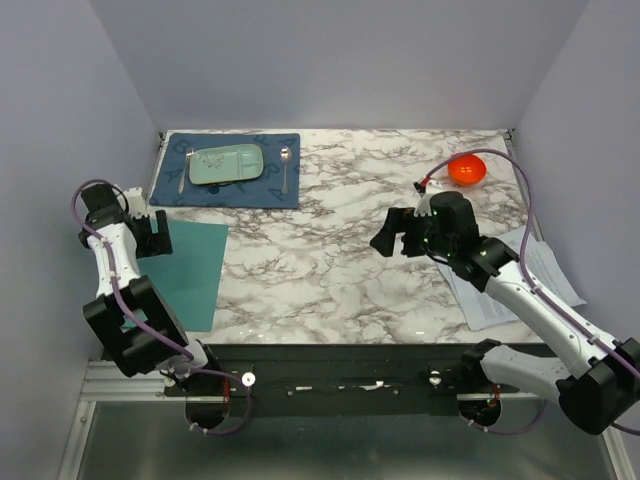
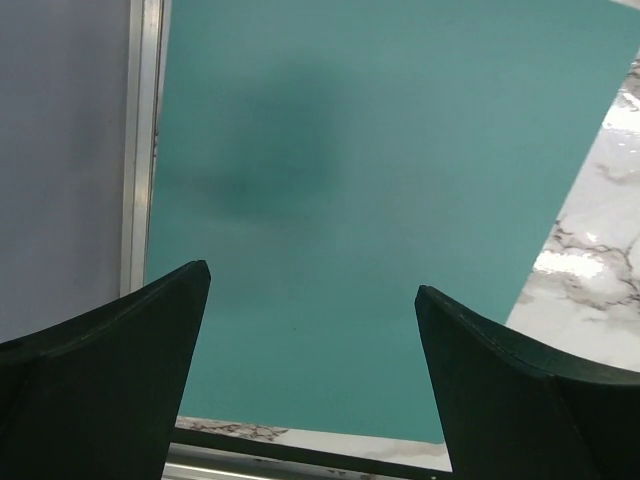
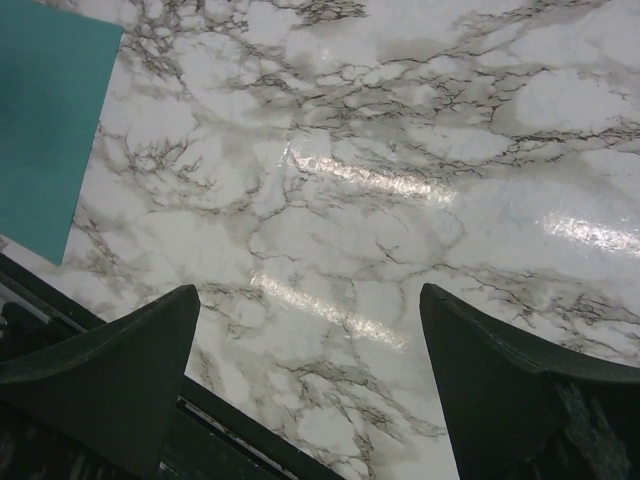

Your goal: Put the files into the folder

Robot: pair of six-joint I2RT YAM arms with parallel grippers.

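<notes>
The teal-green folder [image 1: 193, 272] lies closed and flat at the table's left near corner; it fills the left wrist view [image 2: 350, 200] and shows at the upper left of the right wrist view [image 3: 45, 120]. My left gripper [image 1: 158, 238] hangs open and empty above the folder's far left corner [image 2: 312, 290]. The white printed files [image 1: 520, 285] lie at the table's right edge, partly under my right arm. My right gripper [image 1: 395, 235] is open and empty above bare marble at the table's middle right [image 3: 310, 290].
A dark blue placemat [image 1: 228, 172] at the back left holds a pale green tray [image 1: 227, 164], a fork [image 1: 184, 168] and a spoon [image 1: 286, 168]. An orange bowl [image 1: 467, 169] sits at the back right. Walls close in on three sides.
</notes>
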